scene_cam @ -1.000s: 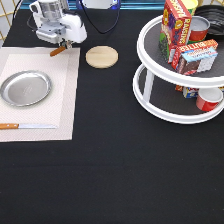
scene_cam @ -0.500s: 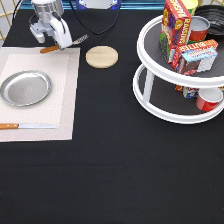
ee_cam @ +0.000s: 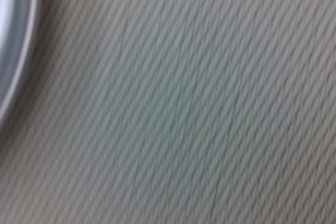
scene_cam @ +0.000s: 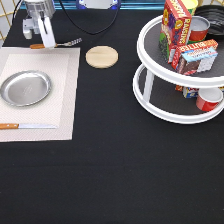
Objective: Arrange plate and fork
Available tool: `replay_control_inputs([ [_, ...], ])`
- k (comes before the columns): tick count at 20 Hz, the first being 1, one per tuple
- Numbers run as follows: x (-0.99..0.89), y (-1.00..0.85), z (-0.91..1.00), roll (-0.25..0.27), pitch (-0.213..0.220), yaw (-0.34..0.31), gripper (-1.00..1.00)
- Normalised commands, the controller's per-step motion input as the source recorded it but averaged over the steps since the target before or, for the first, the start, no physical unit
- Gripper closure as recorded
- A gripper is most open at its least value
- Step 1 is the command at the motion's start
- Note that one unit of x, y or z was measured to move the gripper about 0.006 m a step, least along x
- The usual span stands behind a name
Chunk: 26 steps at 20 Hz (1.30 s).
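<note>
The plate (scene_cam: 25, 88) is sitting on the mat (scene_cam: 64, 70); the gripper (scene_cam: 46, 40) is pinching the fork (scene_cam: 56, 45) near the table's far left corner, not yet placed.

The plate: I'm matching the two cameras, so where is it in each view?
Exterior view: the plate lies on the placemat, at the picture's left.
Wrist view: a curved silver edge, probably the plate's rim, at the frame's border.
Shared landmark: the ribbed placemat.
</note>
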Motion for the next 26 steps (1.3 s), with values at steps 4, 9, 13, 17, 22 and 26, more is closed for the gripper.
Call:
replay_control_inputs([
  [4, 0.70, -0.58, 0.22, -0.078, 0.060, -0.055, 1.00],
  [9, 0.66, -0.59, 0.05, -0.054, 0.071, -0.060, 1.00],
  [13, 0.72, -0.22, 0.02, -0.024, 0.114, -0.081, 1.00],
  [17, 0.42, 0.05, 0.02, 0.000, 0.119, -0.184, 1.00],
  [22, 0.43, 0.06, 0.00, 0.001, 0.109, -0.180, 1.00],
  [26, 0.02, -0.22, 0.00, 0.032, 0.080, -0.128, 1.00],
])
